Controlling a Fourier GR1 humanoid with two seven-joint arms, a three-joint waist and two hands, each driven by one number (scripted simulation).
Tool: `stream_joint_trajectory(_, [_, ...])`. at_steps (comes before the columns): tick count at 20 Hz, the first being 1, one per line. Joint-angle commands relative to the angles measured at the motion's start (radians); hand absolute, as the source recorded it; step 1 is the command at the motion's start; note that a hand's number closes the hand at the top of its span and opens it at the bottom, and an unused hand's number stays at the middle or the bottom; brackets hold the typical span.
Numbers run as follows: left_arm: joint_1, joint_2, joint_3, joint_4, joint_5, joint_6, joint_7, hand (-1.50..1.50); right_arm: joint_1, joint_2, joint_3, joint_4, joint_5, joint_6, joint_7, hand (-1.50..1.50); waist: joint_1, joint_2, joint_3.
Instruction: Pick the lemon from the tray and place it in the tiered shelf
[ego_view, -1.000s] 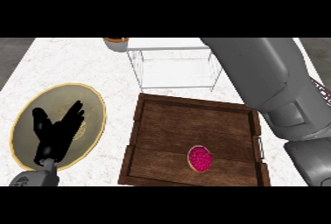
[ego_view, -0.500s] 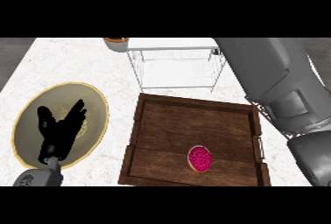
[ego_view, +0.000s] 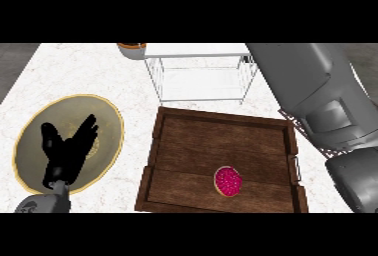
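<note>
Head view: the left hand (ego_view: 68, 152) shows at the lower left over a round gold-rimmed plate (ego_view: 33, 125), fingers straight and spread wide, holding nothing; the right arm (ego_view: 317, 95) fills the right side, its hand out of sight, so its fingers cannot be told; the task's fruit, a pink-red speckled oval (ego_view: 229, 181), lies in the wooden tray (ego_view: 221, 127), toward its near right part, untouched; the white wire tiered shelf (ego_view: 199, 75) stands just behind the tray; a brown bowl (ego_view: 131, 49) sits beside the shelf's left corner.
</note>
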Motion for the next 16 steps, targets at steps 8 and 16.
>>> stream_joint_trajectory(8, [0.008, -0.016, 0.006, 0.017, 0.016, -0.027, 0.015, 0.00, 0.022, 0.029, -0.201, -0.062, -0.170, -0.184, -0.049, -1.50, -0.004, 0.001, -0.005])
stream_joint_trajectory(16, [0.027, -0.039, -0.007, 0.004, -0.023, 0.005, -0.006, 0.00, -0.007, -0.047, -0.299, -0.092, -0.232, -0.298, -0.058, -1.50, -0.009, 0.000, -0.005])
